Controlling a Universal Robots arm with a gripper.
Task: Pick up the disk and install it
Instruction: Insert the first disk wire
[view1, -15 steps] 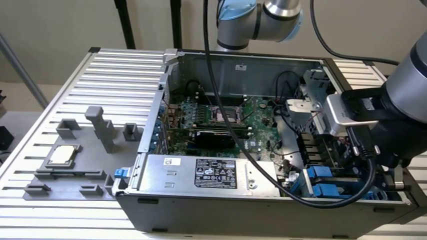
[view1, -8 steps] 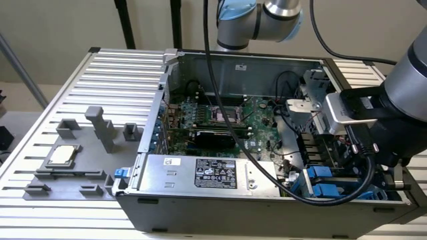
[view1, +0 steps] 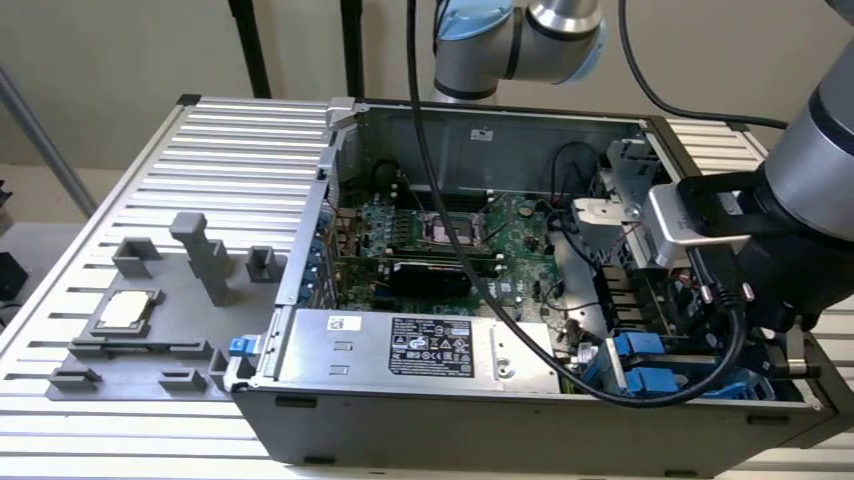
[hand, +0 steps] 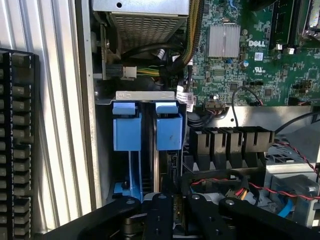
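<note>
The tool (hand: 172, 212) hangs low over the drive bay in the open computer case (view1: 534, 420), its black fingers drawn narrow. The disk (hand: 162, 165) stands on edge between its blue carrier tabs (hand: 125, 131), seemingly slotted into the bay; whether the fingers actually pinch it, I cannot tell.

Disk (hand: 169, 131) upright in case bay (hand: 145, 96)
</note>
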